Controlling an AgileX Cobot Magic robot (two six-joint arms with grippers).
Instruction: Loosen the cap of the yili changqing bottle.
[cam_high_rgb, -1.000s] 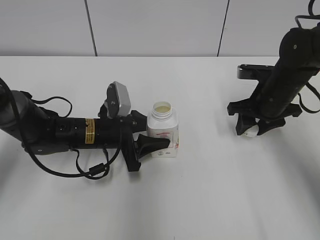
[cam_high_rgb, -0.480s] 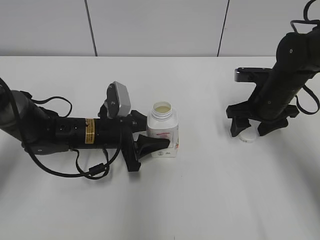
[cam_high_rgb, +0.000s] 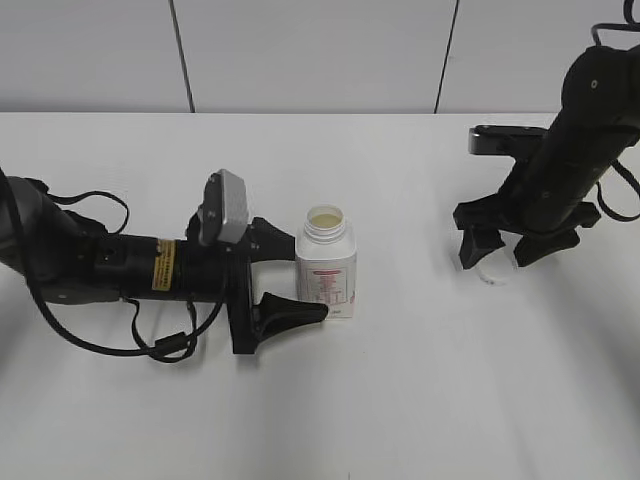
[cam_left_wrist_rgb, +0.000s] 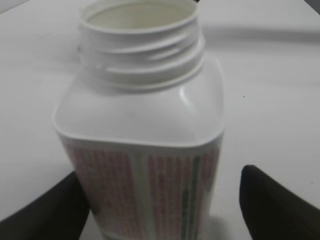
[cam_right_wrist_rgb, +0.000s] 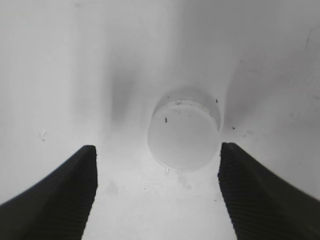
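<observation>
The yili changqing bottle (cam_high_rgb: 326, 268) stands upright on the white table with its threaded neck open and no cap on it. In the left wrist view the bottle (cam_left_wrist_rgb: 145, 125) fills the frame, with its pink label facing me. My left gripper (cam_high_rgb: 306, 277) is open, with its fingers spread on either side of the bottle (cam_left_wrist_rgb: 160, 212); there is a clear gap at the right finger. The white cap (cam_high_rgb: 492, 272) lies on the table at the right. My right gripper (cam_high_rgb: 497, 250) is open just above it. In the right wrist view the cap (cam_right_wrist_rgb: 184, 134) lies between and beyond the open fingers (cam_right_wrist_rgb: 157, 200).
The white table (cam_high_rgb: 400, 400) runs to a pale panelled wall at the back. The left arm lies low along the table, with its cables looped beside it (cam_high_rgb: 170, 340). The right arm stands tall at the right edge (cam_high_rgb: 590, 120).
The right gripper set the cap down on the table and opened. The left gripper opened off the bottle and drew back a little to the left.
</observation>
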